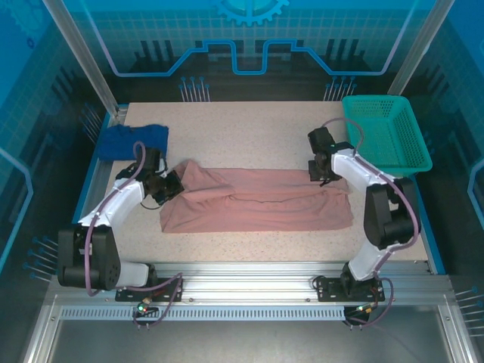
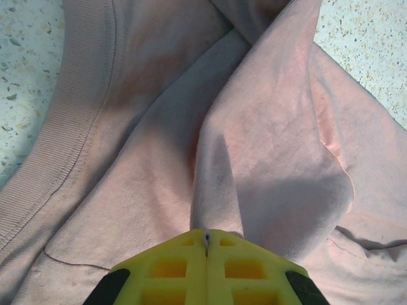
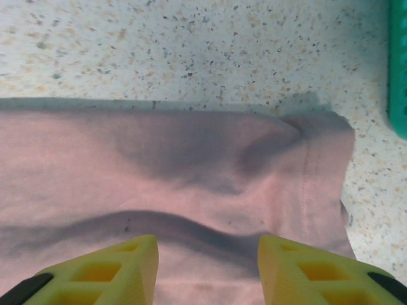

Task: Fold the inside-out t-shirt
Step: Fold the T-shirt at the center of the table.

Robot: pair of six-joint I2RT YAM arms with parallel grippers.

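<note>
For a flat fold, the left gripper [image 2: 206, 244] likely needs a firm pinch that holds the shirt's left end while the right gripper takes the right end. The right gripper [image 3: 208, 264] is best lowered to grip the hem corner first. The left jaws are clamped tight on a raised ridge of the inside-out t-shirt [image 1: 257, 200]. The right jaws stand partway apart over the hem corner, gripping nothing. The shirt lies as a long band across the middle of the table [image 1: 249, 121], running 9 to 3 o'clock. A green basket [image 1: 386, 132] sits at the right gripper's 2 o'clock.
</note>
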